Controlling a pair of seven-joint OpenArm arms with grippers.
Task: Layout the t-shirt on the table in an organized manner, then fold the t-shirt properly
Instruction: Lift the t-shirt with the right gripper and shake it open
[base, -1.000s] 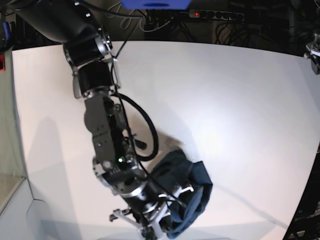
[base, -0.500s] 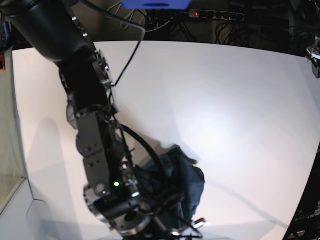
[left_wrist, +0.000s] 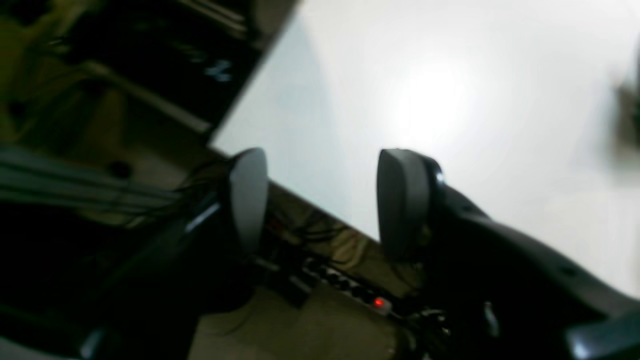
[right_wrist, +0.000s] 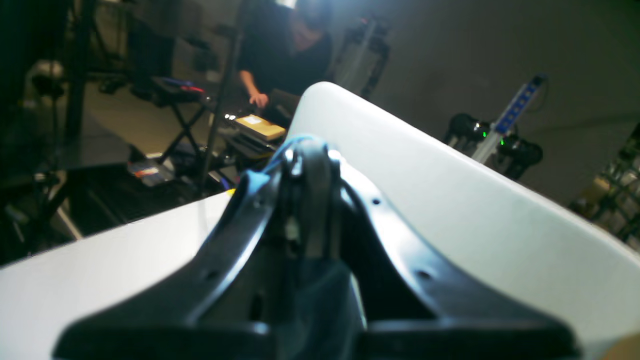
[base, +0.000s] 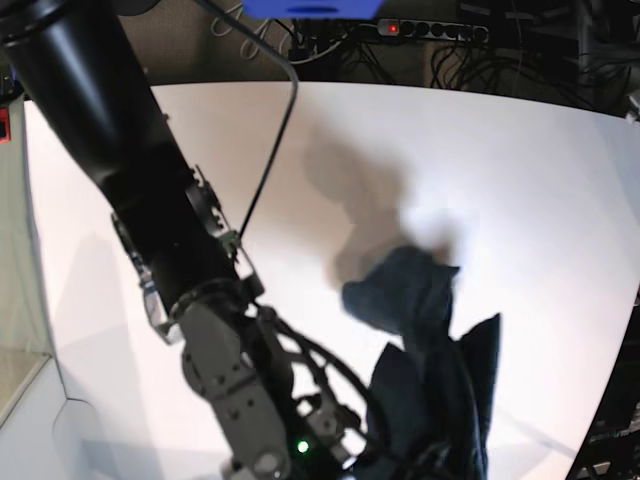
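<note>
The navy t-shirt (base: 430, 350) hangs bunched in the air above the white table (base: 520, 170) and throws a shadow on it further back. My right arm (base: 170, 250) runs from the upper left down to the bottom edge of the base view, where its gripper is hidden behind the cloth. In the right wrist view the right gripper (right_wrist: 310, 155) is shut, with dark blue cloth of the t-shirt (right_wrist: 320, 305) caught between the fingers. My left gripper (left_wrist: 325, 200) stands open with nothing between its fingers (left_wrist: 402, 200), over the edge of the table (left_wrist: 450, 75).
A power strip with a red light (base: 430, 30) lies behind the table's far edge, also in the left wrist view as the power strip (left_wrist: 377, 302). A person (right_wrist: 285, 55) stands at a desk beyond the table. A blue object (base: 310, 8) sits at the top.
My right arm has swung up and forward, raising the t-shirt off the table and carrying it to the right. The cloth now hangs taller and looser. The left gripper stays open.
</note>
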